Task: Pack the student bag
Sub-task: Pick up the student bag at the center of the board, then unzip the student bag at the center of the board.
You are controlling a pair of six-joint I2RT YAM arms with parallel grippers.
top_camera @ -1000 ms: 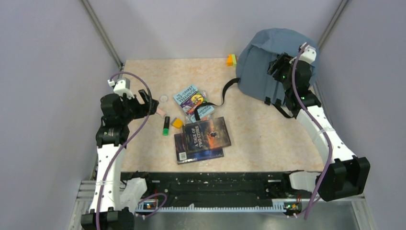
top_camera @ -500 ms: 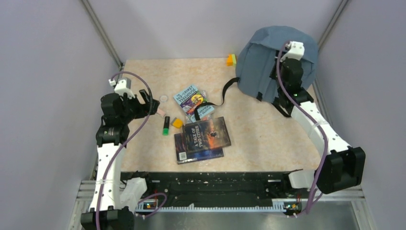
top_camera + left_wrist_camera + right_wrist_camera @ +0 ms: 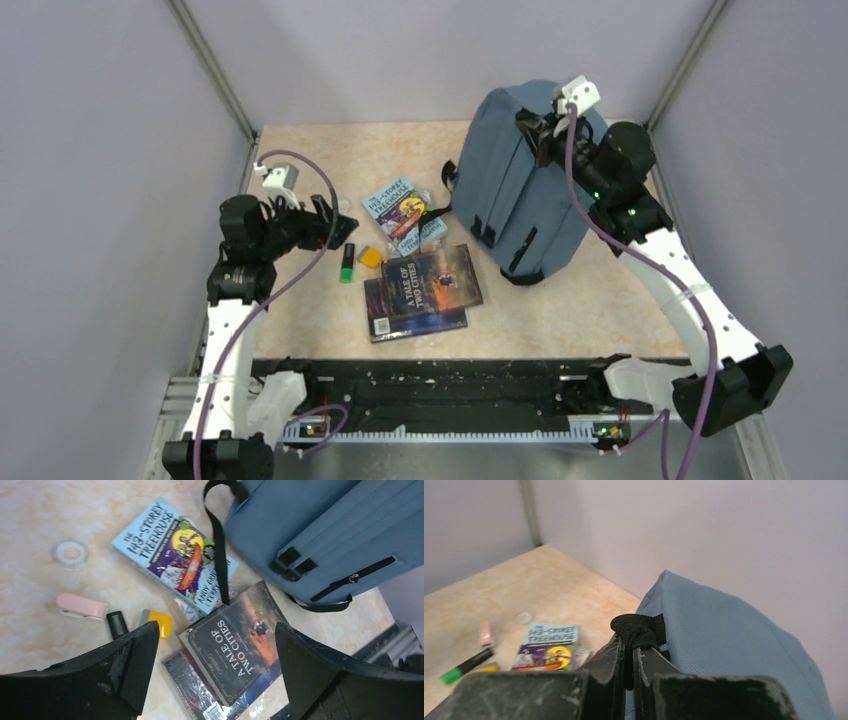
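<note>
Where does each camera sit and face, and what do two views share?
Top external: above, behind, looking down at the table; left arm and right arm show.
Left wrist: looks down on the student bag; open left end effector shows.
Right wrist: looks across the table; right end effector grips the bag's loop.
Shared: both wrists show the Treehouse book.

Right gripper (image 3: 628, 652): jaws now clamp student bag (image 3: 520, 190) top loop; bag hauled from 1 o'clock toward centre, upright.
</note>
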